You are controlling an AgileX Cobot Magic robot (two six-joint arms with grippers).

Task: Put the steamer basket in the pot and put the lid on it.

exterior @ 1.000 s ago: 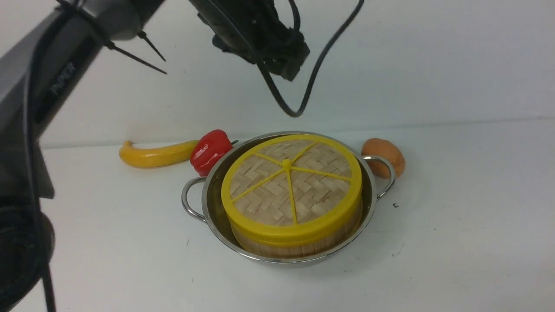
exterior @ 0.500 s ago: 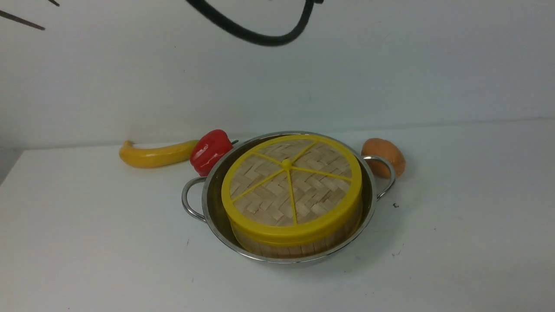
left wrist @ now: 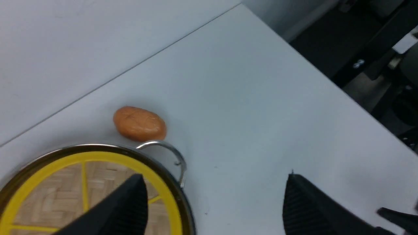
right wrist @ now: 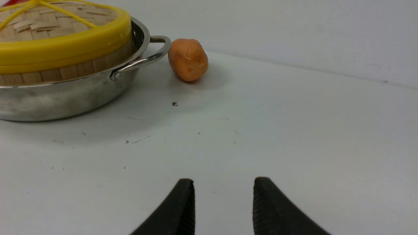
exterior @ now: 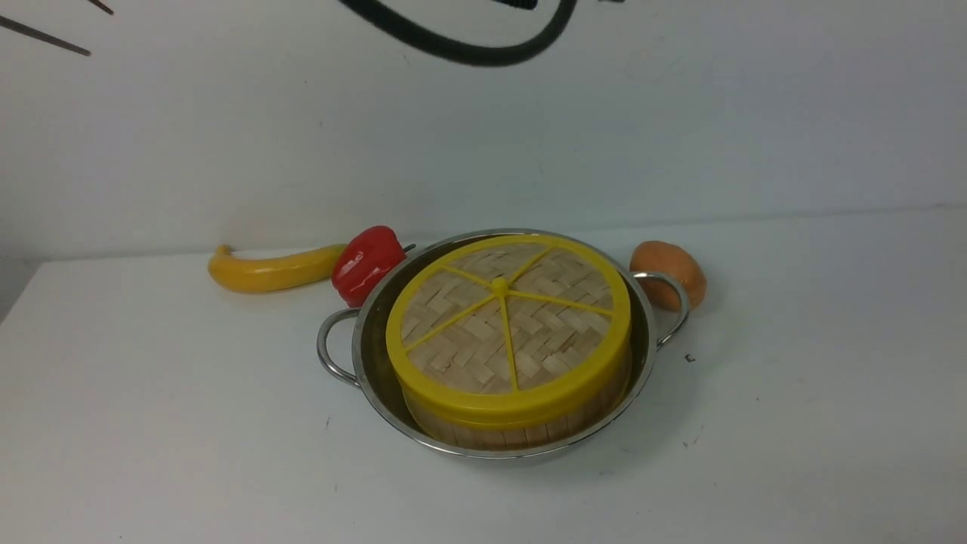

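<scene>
White table (exterior: 151, 423), pale wall (exterior: 680, 113), dark floor (left wrist: 359, 39)

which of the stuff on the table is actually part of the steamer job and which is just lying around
Part of the job:
- pot
- steamer basket, sitting in the pot
- lid, on top of the basket

Just lying about:
- yellow banana, to the left of the pot
- red pepper, against the pot's rim
- orange-brown potato, by the pot's handle
</scene>
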